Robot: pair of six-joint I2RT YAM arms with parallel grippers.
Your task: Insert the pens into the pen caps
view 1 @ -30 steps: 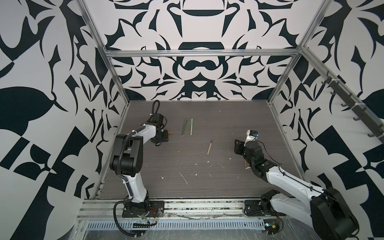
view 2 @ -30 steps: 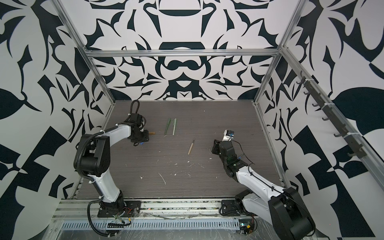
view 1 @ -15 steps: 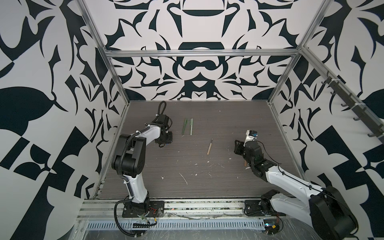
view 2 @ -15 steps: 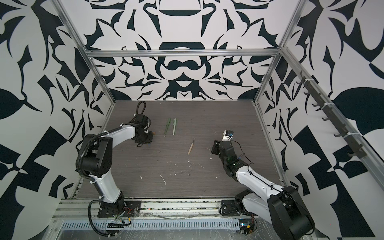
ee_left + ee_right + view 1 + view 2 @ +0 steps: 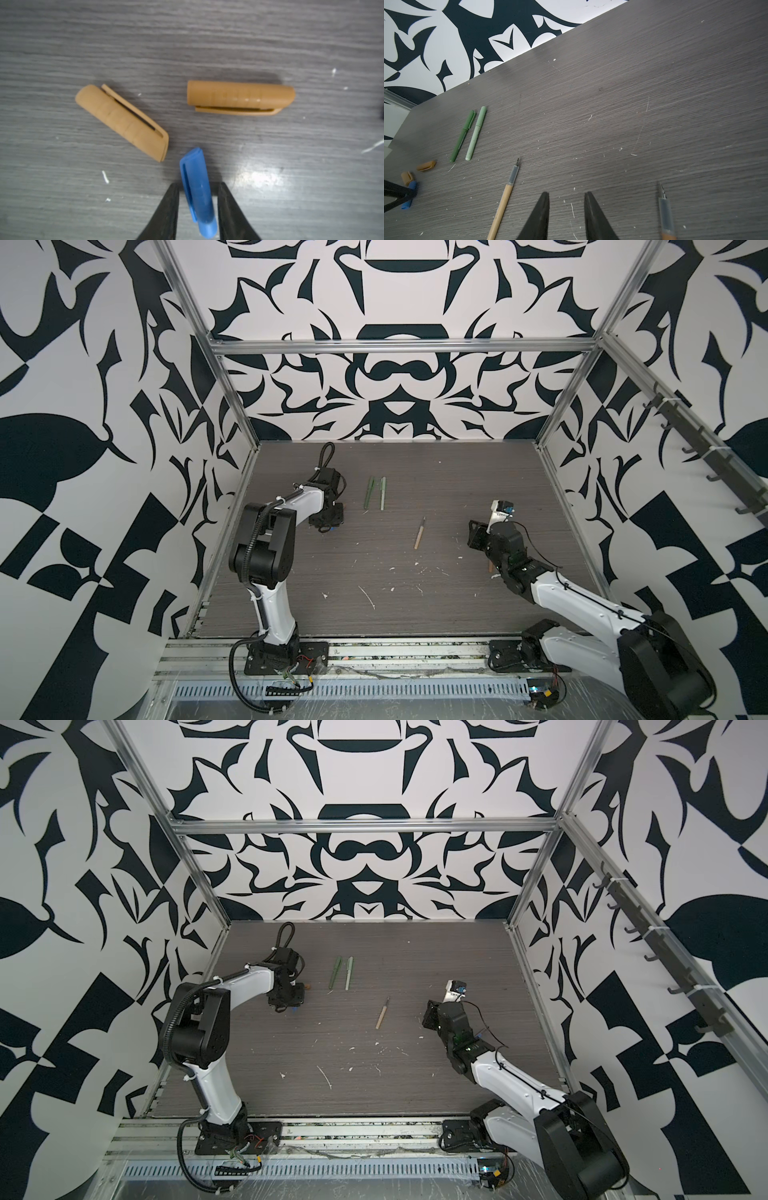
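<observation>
Left gripper (image 5: 197,185): we see its jaws on either side of the short blue plastic pen cap (image 5: 193,166), which lies on the grey wood-grain table (image 5: 633,104); we cannot tell whether they pinch it.
Right gripper (image 5: 566,194): open and empty, with the slim tan pen (image 5: 502,207) on one side and the orange-brown pen (image 5: 665,212) on the other.
Loose caps: the tan clipped cap (image 5: 121,122) and the orange-brown clipped cap (image 5: 239,93) lie near the blue one.

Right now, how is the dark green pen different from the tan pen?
The dark green pen has its cap on; the tan pen shows a bare tip. The dark green pen lies beside a pale green pen; the tan pen lies alone. Both lie flat on the table.
</observation>
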